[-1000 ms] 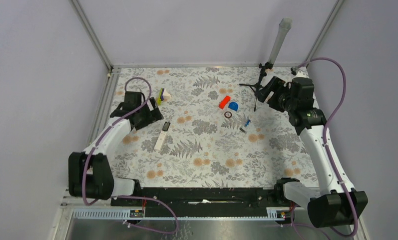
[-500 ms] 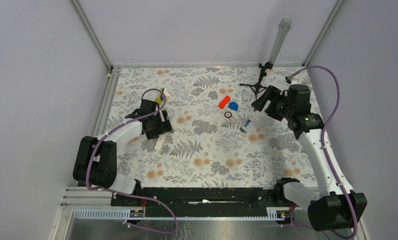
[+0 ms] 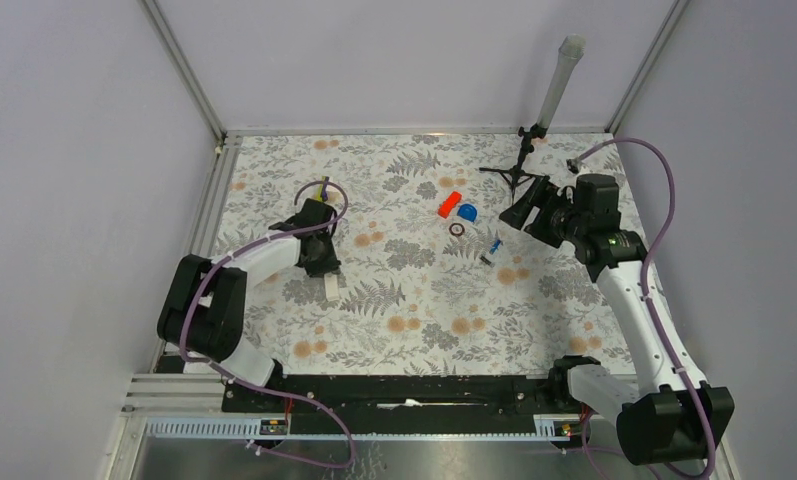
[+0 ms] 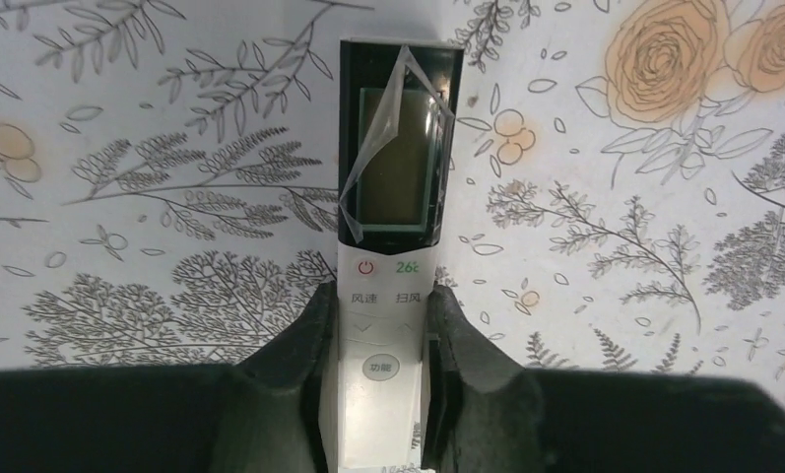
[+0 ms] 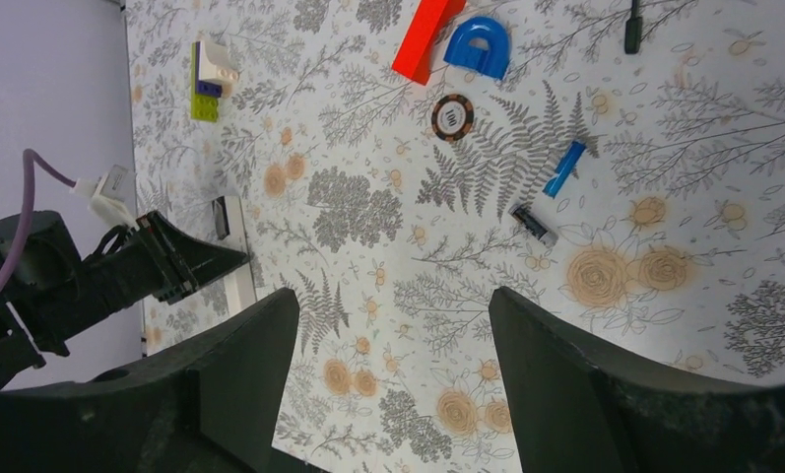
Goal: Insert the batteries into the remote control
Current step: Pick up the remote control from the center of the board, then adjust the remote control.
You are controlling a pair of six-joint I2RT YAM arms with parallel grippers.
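The remote control (image 4: 393, 197) is a slim white bar, face up on the flowered table, with a dark screen under a peeling film. My left gripper (image 4: 380, 296) is shut on its button end, one finger against each long side. In the top view the left gripper (image 3: 319, 255) covers most of the remote control (image 3: 331, 286). Two batteries lie near the right arm, one blue (image 5: 565, 168) and one dark-ended (image 5: 533, 224); in the top view the batteries (image 3: 493, 248) lie close together. My right gripper (image 5: 393, 305) (image 3: 519, 212) hovers open above the table with nothing between its fingers, just right of the batteries.
A red block (image 5: 423, 39), a blue half-round piece (image 5: 479, 44) and a small dark ring (image 5: 453, 116) lie beyond the batteries. Stacked toy bricks (image 5: 206, 84) sit at the far left. A small black tripod (image 3: 519, 170) with a grey tube stands at the back right.
My left gripper came in over the remote control, lowered and shut on it. The right gripper shifted slightly left toward the batteries and stayed open.
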